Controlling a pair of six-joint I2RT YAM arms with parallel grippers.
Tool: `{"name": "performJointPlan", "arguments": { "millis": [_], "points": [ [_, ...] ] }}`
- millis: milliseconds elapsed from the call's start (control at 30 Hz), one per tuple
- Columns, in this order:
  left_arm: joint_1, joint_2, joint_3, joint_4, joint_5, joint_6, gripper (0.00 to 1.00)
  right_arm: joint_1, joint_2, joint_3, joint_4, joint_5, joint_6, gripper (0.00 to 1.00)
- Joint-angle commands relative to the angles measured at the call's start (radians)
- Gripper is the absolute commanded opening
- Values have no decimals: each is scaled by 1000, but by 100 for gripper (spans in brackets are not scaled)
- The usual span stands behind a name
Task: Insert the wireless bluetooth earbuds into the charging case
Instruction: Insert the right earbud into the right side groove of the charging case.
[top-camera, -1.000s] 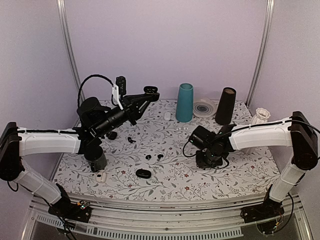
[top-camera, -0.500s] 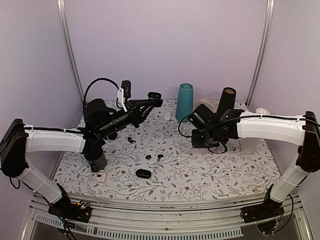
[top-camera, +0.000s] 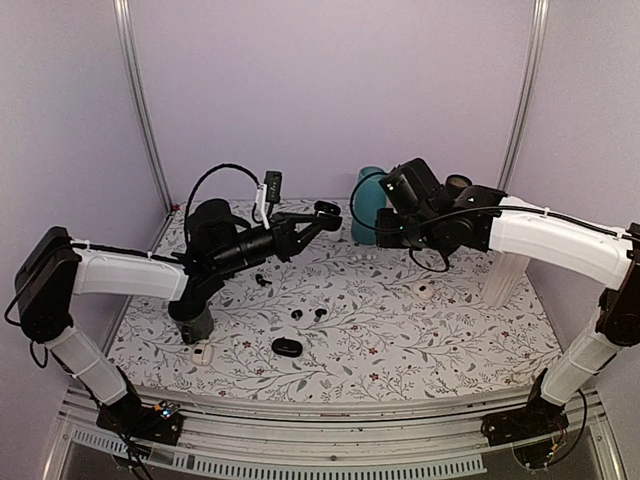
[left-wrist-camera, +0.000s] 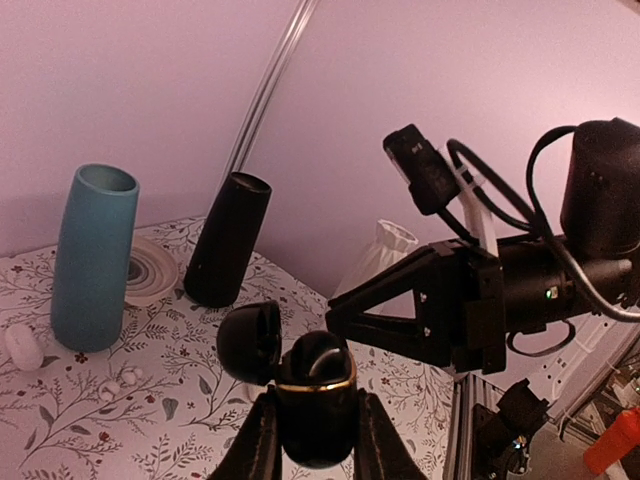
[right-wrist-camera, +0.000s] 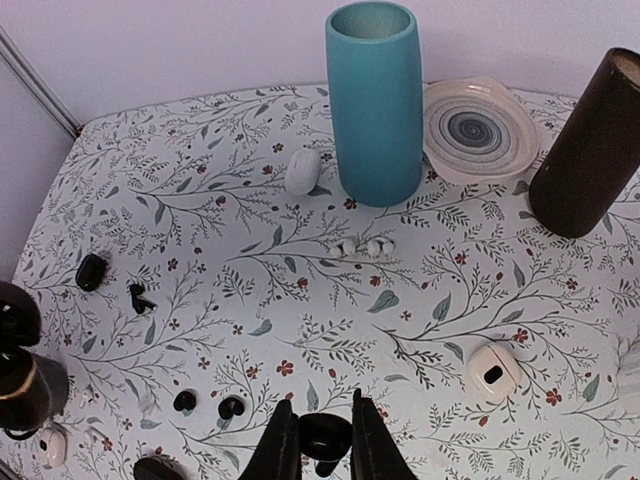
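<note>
Since the earlier frame, the right arm is standing higher and nearer the centre, beside the teal cup, and the left arm is reaching further right. The left fingers are clamping an open black charging case, lid tilted back. The right fingers are pinching what appears to be a black earbud; two loose earbuds are lying side by side on the counter.

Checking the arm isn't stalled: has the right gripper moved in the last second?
Yes. In the top view the right gripper lifted away toward the back, ending beside the top of the teal vase.
</note>
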Motion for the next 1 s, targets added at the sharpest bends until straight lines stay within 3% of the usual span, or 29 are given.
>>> {"name": "performJointPlan", "arguments": {
  "millis": [0, 433, 967],
  "points": [
    [11, 36, 35, 13, 62, -55, 0, 4, -38, 56, 61, 36, -63, 10],
    [9, 144, 89, 50, 153, -155, 0, 4, -25, 91, 182, -40, -118, 10],
    [1, 168, 125, 76, 180, -183, 0, 7, 15, 75, 263, -148, -117, 10]
  ]
}}
